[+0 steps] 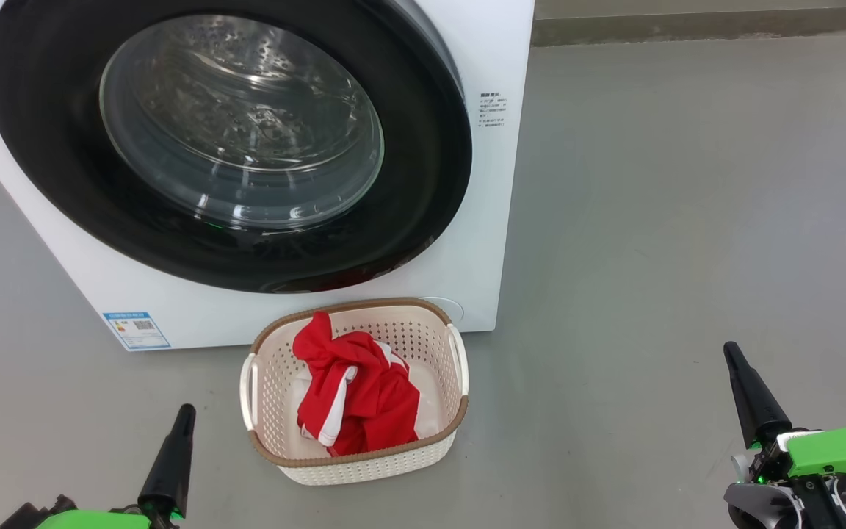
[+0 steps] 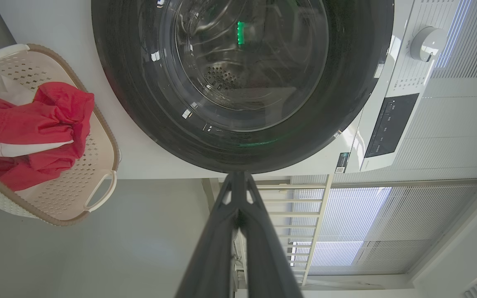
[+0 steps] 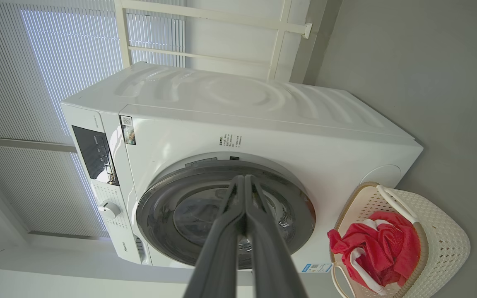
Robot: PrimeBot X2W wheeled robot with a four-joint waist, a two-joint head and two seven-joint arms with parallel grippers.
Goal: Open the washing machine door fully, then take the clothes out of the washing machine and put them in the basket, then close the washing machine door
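Low, pointing forward: left tool (image 1: 186, 413), right tool (image 1: 731, 354) (both clamped closed, empty).

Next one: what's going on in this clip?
Nothing is being handled. The washing machine door is shut, and the red clothes lie in the basket in front of the washing machine. The left gripper and right gripper are shut, empty and clear of everything. The job looks done.

Bright, even daylight through blinds (image 3: 44, 62); glare on washing machine door (image 1: 239, 125) glass; faint shadows on floor (image 1: 651, 220); wide-angle bending at wrist-view edges; sharp overall.
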